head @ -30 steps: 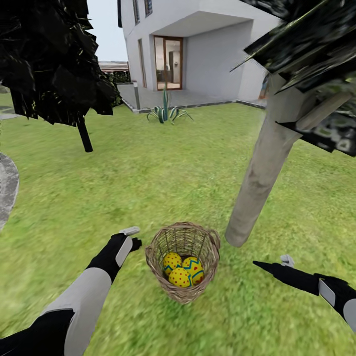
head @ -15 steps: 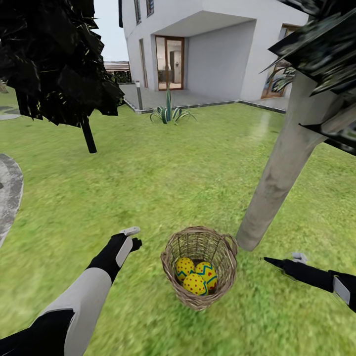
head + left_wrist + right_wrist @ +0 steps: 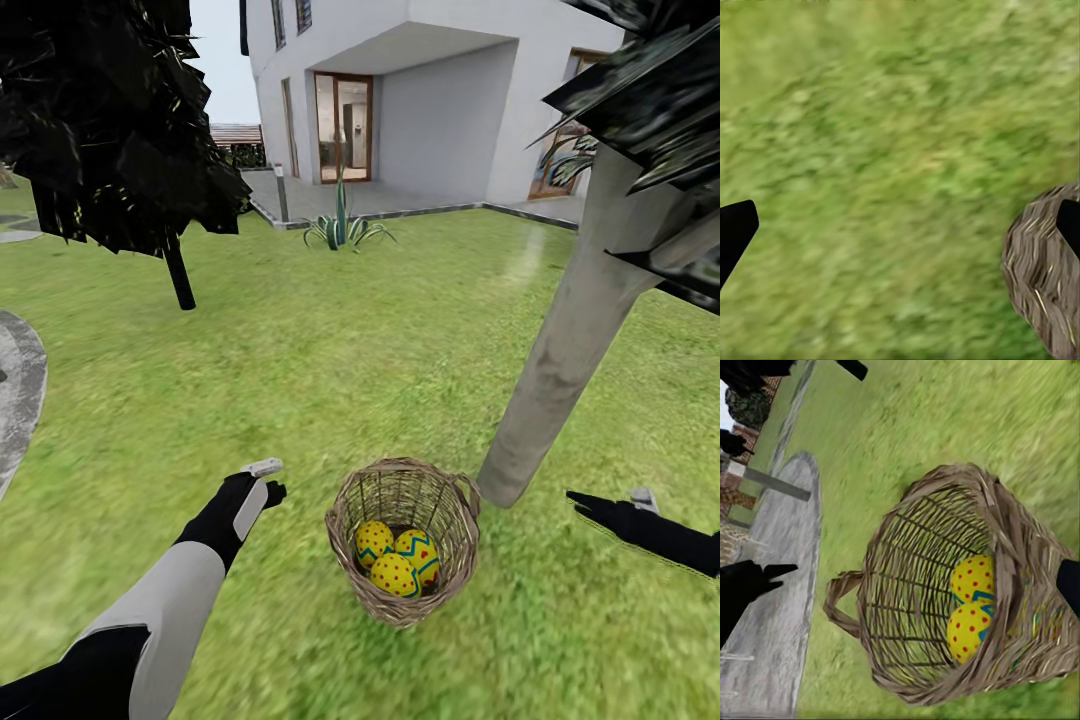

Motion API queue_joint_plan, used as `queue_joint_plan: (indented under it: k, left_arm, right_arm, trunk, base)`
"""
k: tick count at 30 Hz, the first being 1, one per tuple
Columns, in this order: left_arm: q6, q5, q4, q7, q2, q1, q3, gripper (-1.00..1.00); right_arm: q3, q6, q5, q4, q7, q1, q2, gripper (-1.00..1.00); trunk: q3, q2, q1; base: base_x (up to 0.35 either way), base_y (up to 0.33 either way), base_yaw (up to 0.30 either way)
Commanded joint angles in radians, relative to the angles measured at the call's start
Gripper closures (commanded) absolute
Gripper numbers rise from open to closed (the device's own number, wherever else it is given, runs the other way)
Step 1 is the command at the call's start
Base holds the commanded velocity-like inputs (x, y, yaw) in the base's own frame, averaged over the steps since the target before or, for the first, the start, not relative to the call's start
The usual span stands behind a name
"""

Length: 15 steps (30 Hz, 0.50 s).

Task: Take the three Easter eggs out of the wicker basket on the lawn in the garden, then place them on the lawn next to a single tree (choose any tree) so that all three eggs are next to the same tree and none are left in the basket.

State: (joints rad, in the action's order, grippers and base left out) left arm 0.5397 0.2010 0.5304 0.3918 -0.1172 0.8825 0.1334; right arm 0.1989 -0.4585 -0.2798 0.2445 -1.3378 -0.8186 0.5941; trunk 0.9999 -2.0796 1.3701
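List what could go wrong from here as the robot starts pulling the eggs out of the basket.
1. The three Easter eggs lie packed together deep in the narrow wicker basket; an open gripper may catch the rim or nudge neighbouring eggs.
2. The basket looks light and stands loose on the lawn; a push from the left gripper or right gripper could tip it.
3. The tree trunk stands close beside the basket, crowding the right arm's approach.

No readable text, labels, brands, numbers or signs appear in any view. The three Easter eggs (image 3: 398, 560) in the wicker basket (image 3: 440, 520) carry only red dots and a blue zigzag band, not letters. The white house (image 3: 440, 110) shows no lettering or number.
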Motion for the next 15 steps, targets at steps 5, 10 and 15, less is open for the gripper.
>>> queue_joint_plan:
  k: [5,10,15]
  left_arm:
    - [0.002,0.011,0.003,0.008,-0.001,0.001,0.003,-1.00]
    - [0.002,0.011,0.003,0.007,-0.001,0.001,0.003,-1.00]
    - [0.001,0.011,0.002,0.007,-0.002,0.000,0.003,-1.00]
  right_arm:
    - [-0.037,-0.034,-0.005,0.131,0.157,0.002,-0.052,-1.00]
    - [-0.124,-0.084,-0.005,0.302,0.418,0.004,-0.157,-1.00]
    - [-0.173,-0.136,-0.002,0.392,0.539,0.008,-0.215,-1.00]
  trunk:
    - [0.001,0.000,0.000]
    - [0.001,0.000,0.000]
    - [0.001,0.000,0.000]
  base:
    - [0.000,0.000,0.000]
    - [0.000,0.000,0.000]
    - [0.000,0.000,0.000]
